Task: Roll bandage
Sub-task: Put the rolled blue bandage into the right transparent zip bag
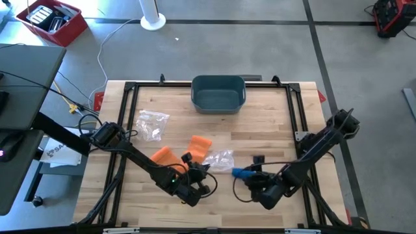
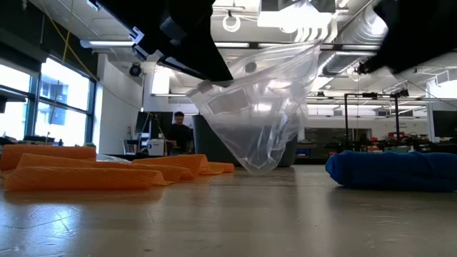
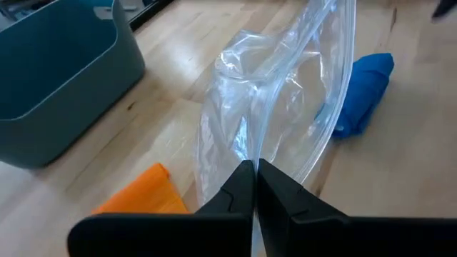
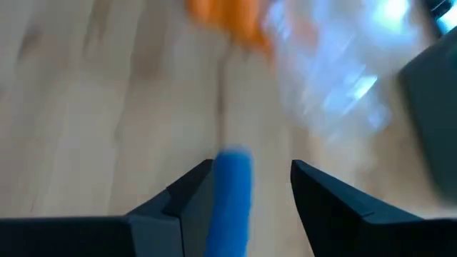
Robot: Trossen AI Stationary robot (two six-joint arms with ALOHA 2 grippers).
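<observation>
My left gripper (image 1: pixel 203 170) is shut on a clear plastic bag (image 3: pixel 278 107), which hangs over the table in the low view (image 2: pixel 264 107). A blue bandage (image 1: pixel 242 172) lies on the table next to the bag and also shows in the low view (image 2: pixel 393 171). My right gripper (image 4: pixel 250 185) is open well above the blue bandage; I see no touch. Two orange bandages (image 1: pixel 166 156) (image 1: pixel 200 144) lie flat on the table, left of the bag. My left gripper pinches the clear bag's upper edge (image 3: pixel 251 153) between its two shut fingers. The bag hangs below the fingers, puffed open, and its lower end (image 2: pixel 258 165) reaches down to the table top.
A teal bin (image 1: pixel 218 93) stands at the table's far edge, in the middle. A second clear bag (image 1: pixel 153 123) lies at the left. A person (image 2: pixel 178 132) shows in the room beyond the table.
</observation>
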